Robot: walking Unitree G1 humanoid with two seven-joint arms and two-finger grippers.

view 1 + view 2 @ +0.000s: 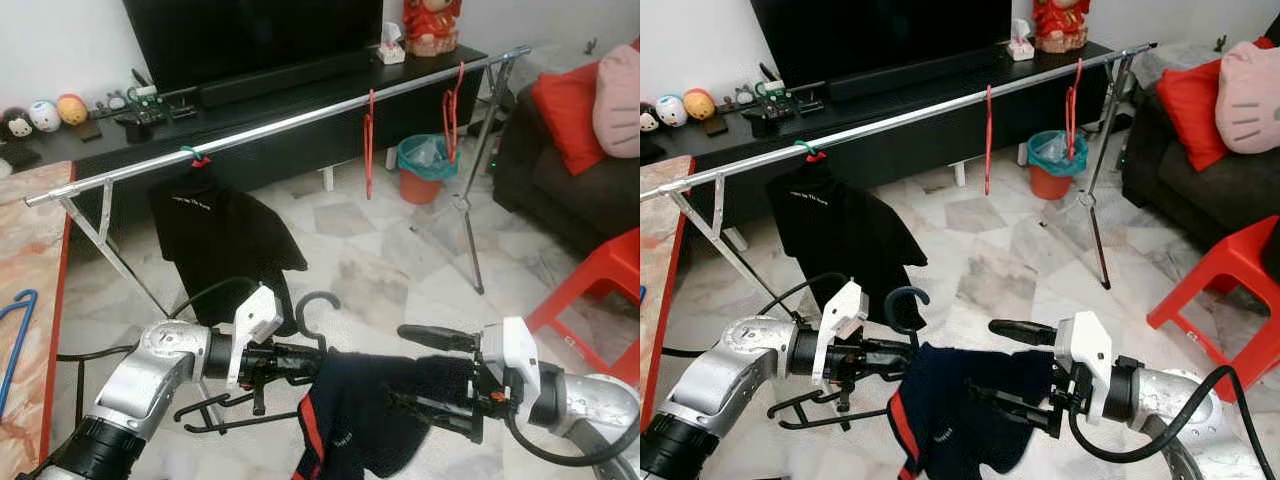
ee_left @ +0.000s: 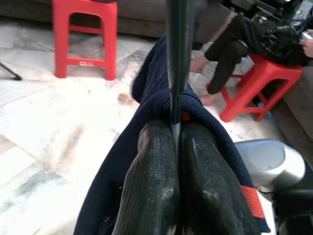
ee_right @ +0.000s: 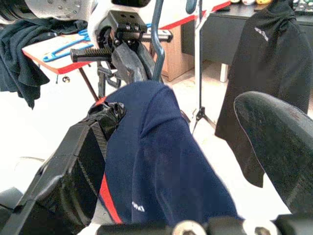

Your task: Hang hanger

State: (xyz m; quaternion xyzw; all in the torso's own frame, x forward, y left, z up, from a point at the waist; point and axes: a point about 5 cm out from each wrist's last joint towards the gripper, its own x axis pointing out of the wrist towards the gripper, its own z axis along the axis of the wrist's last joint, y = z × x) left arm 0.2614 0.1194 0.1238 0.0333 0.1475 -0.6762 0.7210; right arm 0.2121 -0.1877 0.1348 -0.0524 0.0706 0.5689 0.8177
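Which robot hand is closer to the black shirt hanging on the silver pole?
Left. The left gripper sits just below the black shirt; the right gripper is farther over, toward the red plastic stool.

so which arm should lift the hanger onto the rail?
Left. The left gripper is shut on the dark hanger by its hook; the right gripper is open around the navy shirt, merely supporting it.

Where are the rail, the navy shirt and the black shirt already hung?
rail (image 1: 300, 122): left eye view, bare mid-span.
navy shirt (image 1: 960, 420): right eye view, draped body.
black shirt (image 1: 220, 240): left eye view, chest.
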